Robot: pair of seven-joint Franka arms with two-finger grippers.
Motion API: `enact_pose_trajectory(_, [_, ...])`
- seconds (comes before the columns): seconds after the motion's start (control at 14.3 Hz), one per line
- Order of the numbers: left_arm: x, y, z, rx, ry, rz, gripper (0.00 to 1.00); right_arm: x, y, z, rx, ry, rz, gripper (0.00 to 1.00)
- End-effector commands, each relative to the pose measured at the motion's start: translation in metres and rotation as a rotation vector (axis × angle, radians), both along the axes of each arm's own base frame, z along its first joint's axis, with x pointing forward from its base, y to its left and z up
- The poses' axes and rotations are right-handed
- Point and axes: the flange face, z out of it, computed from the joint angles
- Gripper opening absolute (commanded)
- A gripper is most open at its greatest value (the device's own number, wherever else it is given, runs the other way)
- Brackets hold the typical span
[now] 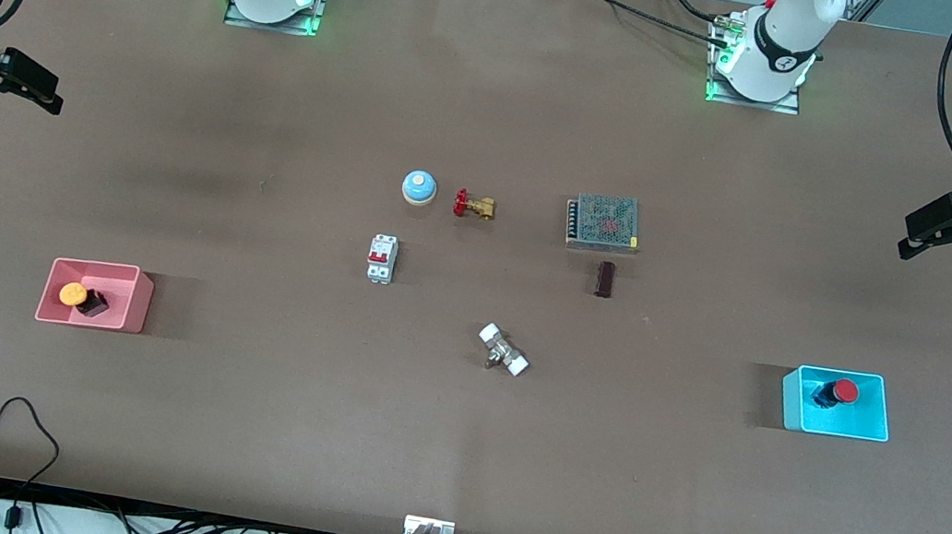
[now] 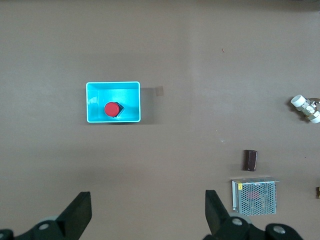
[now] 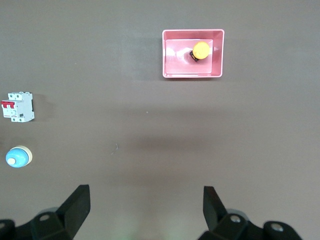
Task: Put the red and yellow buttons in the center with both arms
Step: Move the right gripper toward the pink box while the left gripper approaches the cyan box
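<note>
The red button (image 1: 838, 391) sits in the cyan bin (image 1: 875, 426) at the left arm's end of the table; it also shows in the left wrist view (image 2: 112, 109). The yellow button (image 1: 78, 296) sits in the pink bin (image 1: 138, 308) at the right arm's end, and it shows in the right wrist view (image 3: 200, 50). My left gripper (image 1: 949, 246) is open and empty, high over bare tabletop at its end; its fingers (image 2: 80, 212) are spread wide. My right gripper (image 1: 26, 87) is open and empty over bare tabletop at its end. The brown tabletop (image 1: 435, 429) lies between the bins.
In the table's middle lie a blue-and-white bell (image 1: 418, 187), a brass valve (image 1: 473, 205), a white circuit breaker (image 1: 382, 258), a mesh-covered power supply (image 1: 602, 221), a small dark block (image 1: 606, 279) and a white-ended fitting (image 1: 503, 350). Cables run along the table's front edge.
</note>
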Motion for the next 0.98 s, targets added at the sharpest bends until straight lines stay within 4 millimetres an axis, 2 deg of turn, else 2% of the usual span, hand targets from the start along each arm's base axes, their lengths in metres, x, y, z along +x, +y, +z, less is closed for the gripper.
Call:
enact_pose_trajectory(0.0, [0.003,0.003,0.003,-0.013,0.005,-0.008,1.00,-0.006,0.000,0.003,-0.009,-0.009,-0.009,1.00])
enact_pose_trajectory(0.21, [0.003,0.004,0.003,-0.013,0.006,-0.002,1.00,-0.005,0.000,0.003,-0.009,-0.012,-0.009,1.00])
enact_pose_trajectory(0.42, [0.007,0.005,-0.002,-0.008,0.006,-0.008,1.00,0.004,0.005,-0.012,-0.014,0.001,-0.003,1.00])
enact_pose_trajectory(0.56, [0.015,0.014,-0.011,-0.002,-0.003,0.002,1.00,0.018,0.006,-0.035,-0.019,0.015,-0.004,1.00])
enact_pose_trajectory(0.77, [0.035,0.020,-0.042,0.001,0.012,0.011,1.00,0.046,0.002,-0.082,-0.043,0.014,-0.003,1.00])
enact_pose_trajectory(0.84, [0.041,0.029,-0.052,0.001,0.009,0.027,1.00,0.056,-0.001,-0.100,-0.055,0.008,-0.009,1.00])
enact_pose_trajectory(0.91, [0.046,0.034,-0.061,0.005,0.011,0.033,1.00,0.063,-0.007,-0.110,-0.062,-0.003,-0.021,1.00])
